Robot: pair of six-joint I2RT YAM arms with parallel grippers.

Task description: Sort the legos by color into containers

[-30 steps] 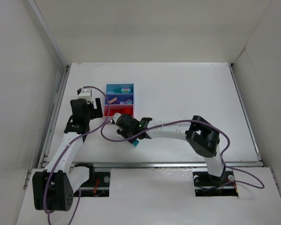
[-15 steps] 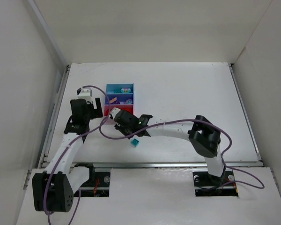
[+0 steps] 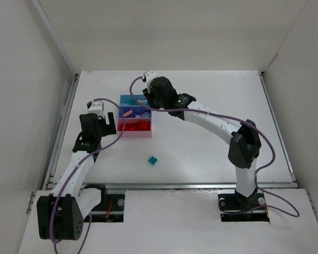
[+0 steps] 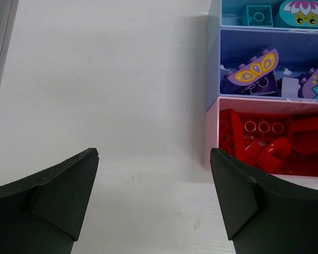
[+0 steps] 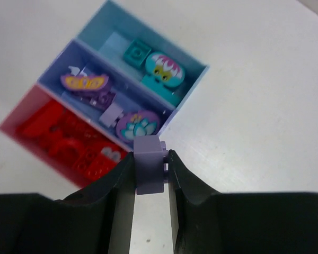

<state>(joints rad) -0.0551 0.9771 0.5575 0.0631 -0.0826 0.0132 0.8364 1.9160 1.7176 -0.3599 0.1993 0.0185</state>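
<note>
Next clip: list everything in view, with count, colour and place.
table: one, white, under everything
containers: three joined trays, light blue, purple-blue and pink, left of table centre
red legos: several, red, in pink tray
purple legos: at least three, purple and lilac, in purple-blue tray
teal legos: at least three, teal, in light blue tray
loose brick: one, teal, on table
lilac brick: one, lilac, held over the trays
left gripper: black, open, beside pink tray
right gripper: black, shut on lilac brick
</note>
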